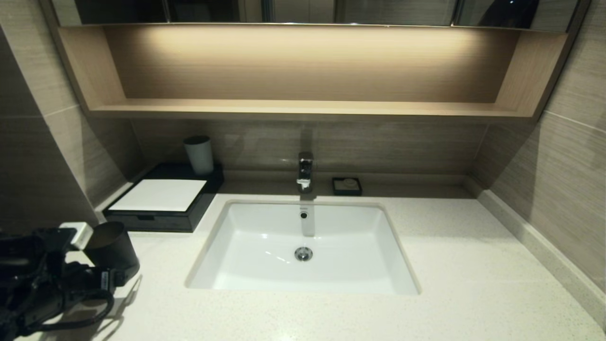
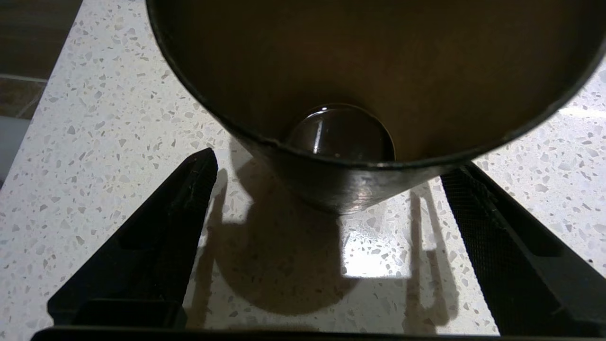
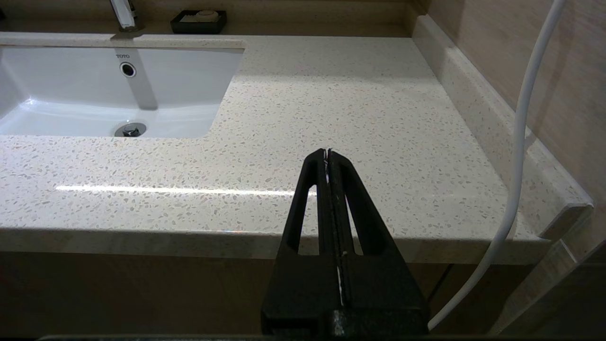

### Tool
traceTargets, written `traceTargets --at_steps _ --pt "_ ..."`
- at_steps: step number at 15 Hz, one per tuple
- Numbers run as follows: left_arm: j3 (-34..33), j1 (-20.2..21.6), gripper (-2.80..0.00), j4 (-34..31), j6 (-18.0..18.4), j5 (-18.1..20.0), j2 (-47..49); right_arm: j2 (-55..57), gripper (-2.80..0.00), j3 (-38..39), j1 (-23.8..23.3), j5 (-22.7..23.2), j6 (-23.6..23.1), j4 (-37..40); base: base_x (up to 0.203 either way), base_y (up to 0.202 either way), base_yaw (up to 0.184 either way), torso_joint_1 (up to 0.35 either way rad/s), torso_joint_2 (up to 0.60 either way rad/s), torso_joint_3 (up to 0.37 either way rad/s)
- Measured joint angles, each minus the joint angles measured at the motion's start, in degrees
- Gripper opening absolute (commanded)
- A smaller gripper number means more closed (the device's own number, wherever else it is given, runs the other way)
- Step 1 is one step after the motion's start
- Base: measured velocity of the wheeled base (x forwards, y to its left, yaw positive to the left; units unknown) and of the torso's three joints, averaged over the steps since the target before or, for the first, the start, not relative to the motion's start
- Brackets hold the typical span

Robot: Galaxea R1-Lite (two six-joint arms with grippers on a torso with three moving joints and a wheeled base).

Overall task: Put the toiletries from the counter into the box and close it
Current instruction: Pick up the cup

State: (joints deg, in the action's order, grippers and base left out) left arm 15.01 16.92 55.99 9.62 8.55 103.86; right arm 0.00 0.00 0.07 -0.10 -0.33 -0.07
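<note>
The black box (image 1: 189, 215) with its white sheet top (image 1: 160, 194) stands at the back left of the speckled counter (image 1: 473, 265), its front drawer pushed in. No sachet or wrapped packets show in any view. My left gripper (image 1: 113, 278) is open at the counter's front left. Its fingers (image 2: 180, 213) stand wide apart on either side of an upright black cup (image 1: 111, 248), which also fills the left wrist view (image 2: 378, 71); they are not touching it. My right gripper (image 3: 327, 154) is shut and empty over the counter's front right edge.
A white basin (image 1: 255, 251) is sunk in the counter's middle, with a chrome tap (image 1: 305, 171) behind it. A grey cup (image 1: 199, 154) stands at the box's back right corner. A small black soap dish (image 1: 347, 186) sits right of the tap. A white cable (image 3: 521, 142) hangs beside my right gripper.
</note>
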Motion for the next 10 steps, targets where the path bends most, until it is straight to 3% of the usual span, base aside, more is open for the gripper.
traceTargets --at_steps 10 --pt "2.31 -1.57 0.00 1.61 -1.77 0.10 2.52 0.00 -2.80 0.00 0.00 0.01 0.00 0.00 0.000 0.000 0.000 0.000 0.00 0.000"
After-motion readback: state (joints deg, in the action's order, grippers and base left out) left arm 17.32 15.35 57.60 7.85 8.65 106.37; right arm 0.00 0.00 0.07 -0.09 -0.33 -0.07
